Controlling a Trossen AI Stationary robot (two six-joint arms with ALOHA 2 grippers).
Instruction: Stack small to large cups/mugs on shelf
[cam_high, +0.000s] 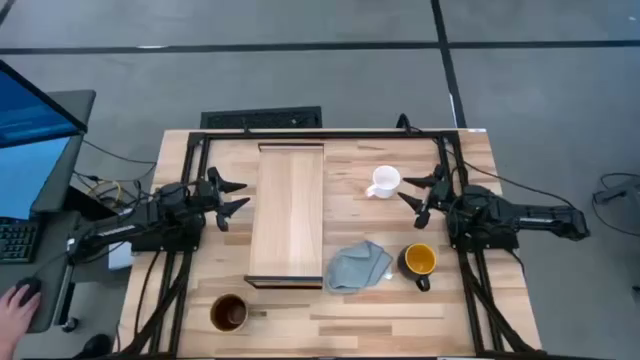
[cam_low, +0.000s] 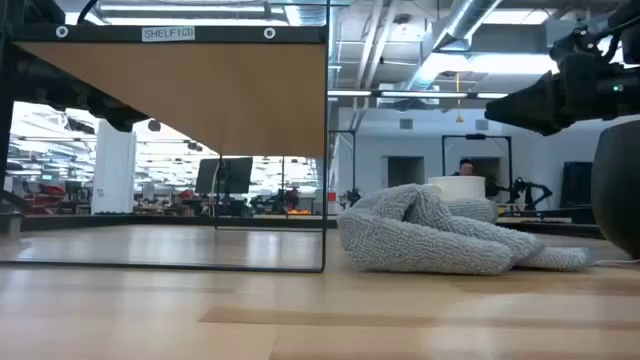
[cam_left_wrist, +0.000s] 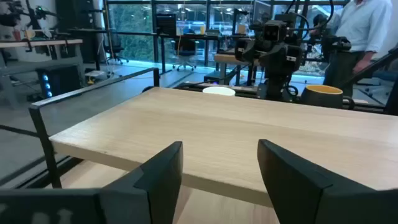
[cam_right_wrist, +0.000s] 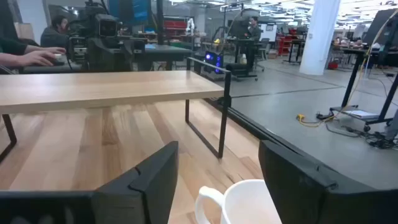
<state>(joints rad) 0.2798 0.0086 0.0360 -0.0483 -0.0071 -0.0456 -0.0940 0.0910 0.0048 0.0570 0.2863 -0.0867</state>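
The small white mug (cam_high: 384, 182) stands on the table right of the shelf (cam_high: 289, 212), its handle toward the shelf; it shows low in the right wrist view (cam_right_wrist: 245, 202). The black mug with yellow inside (cam_high: 419, 262) stands nearer the front, right of a grey cloth. The brown mug (cam_high: 229, 312) stands at the front left. My right gripper (cam_high: 417, 195) is open, just right of the white mug. My left gripper (cam_high: 234, 196) is open, at the shelf's left edge (cam_left_wrist: 155, 162).
A crumpled grey cloth (cam_high: 357, 266) lies at the shelf's near right corner; in the low view (cam_low: 440, 235) it hides most of the white mug. A person's hand (cam_high: 18, 300) rests at a desk left of the table. People stand in the room beyond.
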